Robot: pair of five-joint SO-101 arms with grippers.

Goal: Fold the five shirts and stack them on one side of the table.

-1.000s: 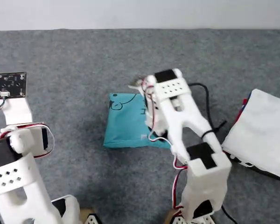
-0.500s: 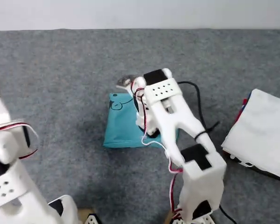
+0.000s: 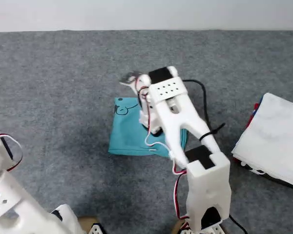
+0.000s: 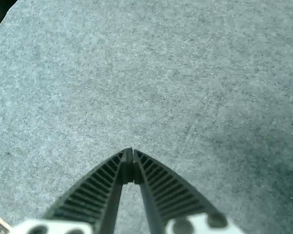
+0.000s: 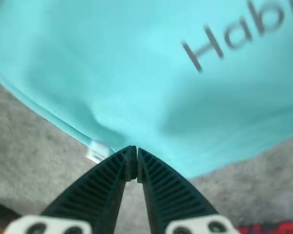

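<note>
The folded teal shirt (image 3: 128,132) lay near the middle of the grey felt table cover (image 3: 63,73), a flat rectangle with dark lettering on its upper face and a small white tag at one edge. The right arm (image 3: 185,129) stretched out from the near side of the table and crossed over the shirt's right half, hiding that part in the high view. Seen from its own wrist, the right gripper (image 5: 132,163) had its ribbed fingers pressed together, the tips sitting just at the shirt's hem beside the white tag (whether any cloth was caught between them could not be told). Well apart from the teal shirt, at the right edge of the table, sat a stack of folded shirts (image 3: 276,139) with a white one on top and a sliver of red and blue showing beneath its far corner. The left arm (image 3: 7,200) stood at the near left corner in the high view, and the left gripper (image 4: 132,161) had its fingers closed tip to tip, hanging above bare grey felt.
</note>
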